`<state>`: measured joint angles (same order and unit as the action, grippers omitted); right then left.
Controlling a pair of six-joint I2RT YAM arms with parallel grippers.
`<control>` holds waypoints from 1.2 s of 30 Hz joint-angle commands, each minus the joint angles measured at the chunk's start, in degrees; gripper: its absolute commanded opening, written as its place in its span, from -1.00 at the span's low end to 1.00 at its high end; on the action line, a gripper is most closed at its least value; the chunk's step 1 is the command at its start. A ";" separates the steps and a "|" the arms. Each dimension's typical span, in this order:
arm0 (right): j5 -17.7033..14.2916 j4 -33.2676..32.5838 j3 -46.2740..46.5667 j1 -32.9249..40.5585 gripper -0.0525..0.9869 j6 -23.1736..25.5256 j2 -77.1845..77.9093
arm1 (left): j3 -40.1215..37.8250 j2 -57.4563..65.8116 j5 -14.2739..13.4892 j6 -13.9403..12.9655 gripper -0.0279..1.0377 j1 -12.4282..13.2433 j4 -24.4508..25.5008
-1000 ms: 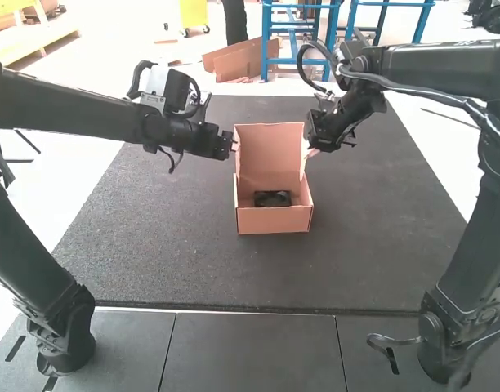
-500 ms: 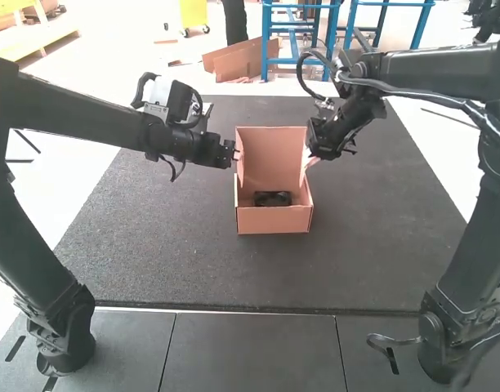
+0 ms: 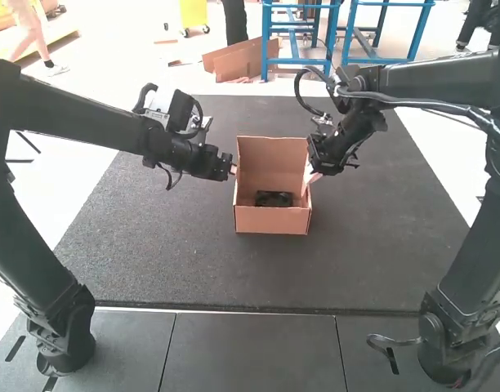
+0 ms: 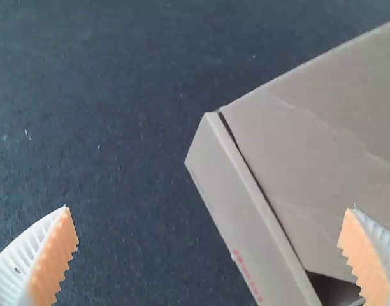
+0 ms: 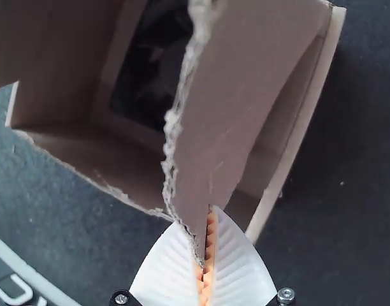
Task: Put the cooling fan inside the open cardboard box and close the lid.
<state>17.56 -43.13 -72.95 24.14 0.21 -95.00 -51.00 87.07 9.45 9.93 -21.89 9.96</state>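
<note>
Evidently, cooling fan (image 3: 272, 198) lies flat in cardboard box (image 3: 272, 219).

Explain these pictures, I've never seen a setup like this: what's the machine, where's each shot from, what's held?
Two robot arms stand at a dark mat. One picture looks down from above and behind them; the other two come from cameras on each wrist. On the mat sits a cardboard box, lid up, a black fan inside. The right gripper is shut on a torn side flap. The left gripper is open at the box's left corner, holding nothing.
</note>
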 commanded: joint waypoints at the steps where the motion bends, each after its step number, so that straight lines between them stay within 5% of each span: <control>1: -1.83 -0.63 0.44 1.61 -0.93 -2.23 2.01 | 0.82 -1.55 -0.14 -1.67 0.87 -0.61 3.49; 7: -5.87 -0.90 0.97 1.70 -0.92 -4.16 2.01 | 1.61 -7.09 -4.36 -5.10 0.87 0.97 5.43; 13: -7.10 -0.90 0.88 1.61 -0.89 -4.78 2.19 | -0.59 -9.20 -8.22 -5.63 0.87 1.24 5.69; 18: -7.10 -0.90 -0.27 1.70 0.20 -3.28 3.07 | -3.66 -9.20 -10.07 -5.45 0.87 1.67 4.99; 21: -7.02 -0.99 -0.88 1.52 0.70 -2.67 3.86 | -5.16 -8.84 -11.39 -5.45 0.87 1.59 3.58; 23: -6.66 -1.25 -1.14 1.35 0.84 -2.67 4.74 | -6.04 -8.49 -12.44 -5.45 0.87 1.50 2.70; 31: -6.66 1.21 -0.53 -1.11 0.85 -2.93 10.98 | -11.05 -5.42 -15.34 -5.45 0.87 1.32 -0.38; 36: -11.32 10.00 1.84 -5.24 0.85 -2.40 15.64 | -15.62 -1.81 -15.69 -5.45 0.87 1.15 -0.82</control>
<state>9.76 -35.16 -72.23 21.12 -2.94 -82.43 -63.16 84.27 -5.04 5.13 -20.84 9.85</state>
